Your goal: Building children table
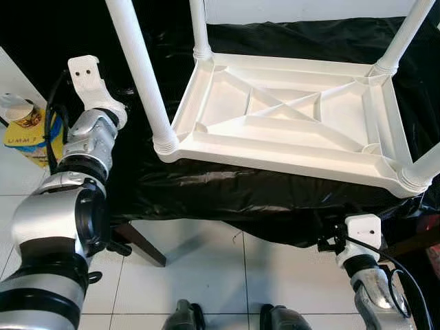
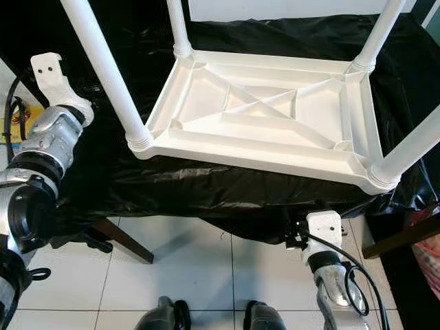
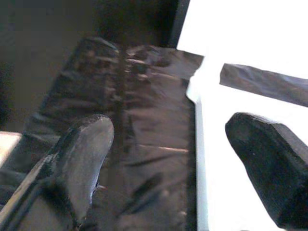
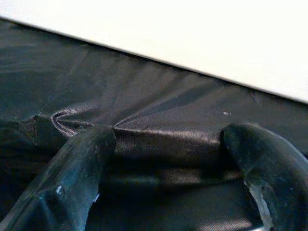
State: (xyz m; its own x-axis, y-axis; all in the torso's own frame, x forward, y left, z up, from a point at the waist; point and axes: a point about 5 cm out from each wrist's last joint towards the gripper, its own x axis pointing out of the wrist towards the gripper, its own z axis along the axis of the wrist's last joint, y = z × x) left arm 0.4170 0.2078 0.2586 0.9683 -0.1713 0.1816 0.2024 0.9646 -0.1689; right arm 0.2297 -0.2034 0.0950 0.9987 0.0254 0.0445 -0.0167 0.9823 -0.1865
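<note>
White children's table (image 1: 289, 117) lay upside down mid-surface on black sheet (image 1: 227, 196), four legs fitted, pointing up. Left pincer (image 3: 168, 163) gaped empty beside left leg (image 1: 141, 69); right pincer (image 4: 168, 168) gaped empty under near edge. Assembly seemingly done; next likely flipping upright.

Left arm (image 1: 65, 227): silver metal segments joined by wide black rings, glossy finish. White angular bracket (image 1: 88, 74) at the wrist end, two small dark screw holes in its face. Black cable (image 1: 49, 134) looped along the forearm's outer side.

Right arm (image 1: 371, 292): silver forearm, black collar, white boxy wrist block (image 1: 363, 232) with a small black fitting on one side. Black cable arcs from block down the forearm.

Gripper fingers (image 3: 79, 168): matte black, thick, rounded tips, scuffed surface.

Two dark glossy feet (image 1: 182, 317) at lower edge.
</note>
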